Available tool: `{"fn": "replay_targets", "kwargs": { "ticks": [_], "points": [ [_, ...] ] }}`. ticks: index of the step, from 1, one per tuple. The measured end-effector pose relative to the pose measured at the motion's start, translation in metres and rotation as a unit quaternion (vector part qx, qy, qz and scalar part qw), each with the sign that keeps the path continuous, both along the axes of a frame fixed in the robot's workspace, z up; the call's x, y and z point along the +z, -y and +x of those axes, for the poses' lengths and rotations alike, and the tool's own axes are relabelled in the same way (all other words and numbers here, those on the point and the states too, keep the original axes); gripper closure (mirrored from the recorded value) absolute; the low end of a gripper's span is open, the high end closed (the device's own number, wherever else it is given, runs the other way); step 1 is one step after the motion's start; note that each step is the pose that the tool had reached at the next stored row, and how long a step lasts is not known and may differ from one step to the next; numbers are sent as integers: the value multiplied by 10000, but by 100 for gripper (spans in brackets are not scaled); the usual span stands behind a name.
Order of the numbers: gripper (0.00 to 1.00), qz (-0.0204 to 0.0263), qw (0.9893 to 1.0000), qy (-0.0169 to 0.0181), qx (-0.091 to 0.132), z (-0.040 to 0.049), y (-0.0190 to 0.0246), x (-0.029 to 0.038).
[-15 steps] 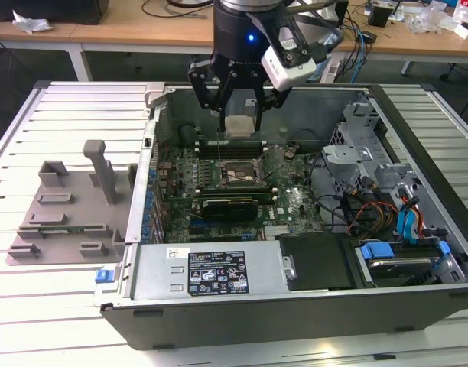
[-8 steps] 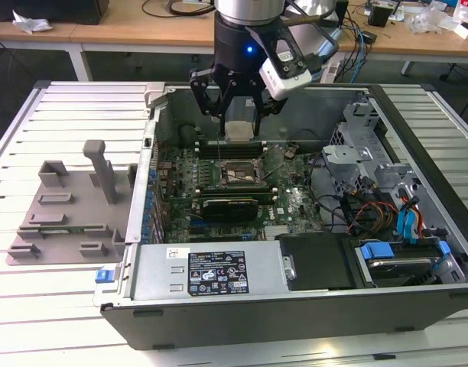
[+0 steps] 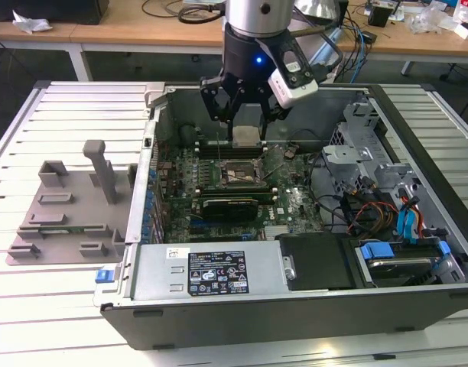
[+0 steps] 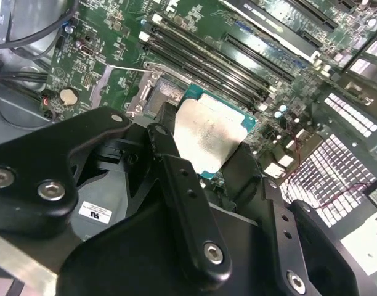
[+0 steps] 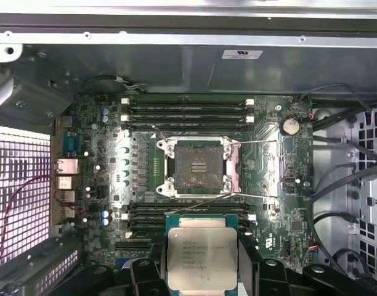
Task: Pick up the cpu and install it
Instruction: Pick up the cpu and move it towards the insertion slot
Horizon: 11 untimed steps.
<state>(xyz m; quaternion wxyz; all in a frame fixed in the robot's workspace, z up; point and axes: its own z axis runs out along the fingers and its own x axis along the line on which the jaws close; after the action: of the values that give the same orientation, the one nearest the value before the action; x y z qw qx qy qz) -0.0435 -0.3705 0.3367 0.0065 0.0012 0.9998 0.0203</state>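
Observation:
The cpu [image 3: 246,138], a flat silvery square with a thin green edge, hangs inside the open computer case [image 3: 417,306], above the motherboard [image 3: 284,200]. My gripper [image 3: 245,126] is shut on it from two opposite sides. In the first wrist view the cpu [image 5: 202,250] sits between the black fingers [image 5: 144,272], a short way off from the open black socket [image 5: 198,166], which has nothing in it. In the second wrist view the cpu [image 4: 207,132] is tilted over the board, with the socket frame [image 4: 153,92] just past it. In the exterior view the socket [image 3: 235,174] lies just below the gripper.
Memory slots [image 5: 187,111] flank the socket on two sides. Cables [image 3: 364,210] and a drive cage [image 3: 372,145] fill the case toward the exterior view's right. A gray plastic fixture [image 3: 66,206] stands on the slatted table [image 3: 35,306] at the exterior view's left.

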Motion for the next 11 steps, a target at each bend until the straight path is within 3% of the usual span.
{"fn": "replay_targets", "kwargs": {
  "ticks": [11],
  "points": [
    [45,0,10000,0,0,124,-67,-204]
  ]
}}
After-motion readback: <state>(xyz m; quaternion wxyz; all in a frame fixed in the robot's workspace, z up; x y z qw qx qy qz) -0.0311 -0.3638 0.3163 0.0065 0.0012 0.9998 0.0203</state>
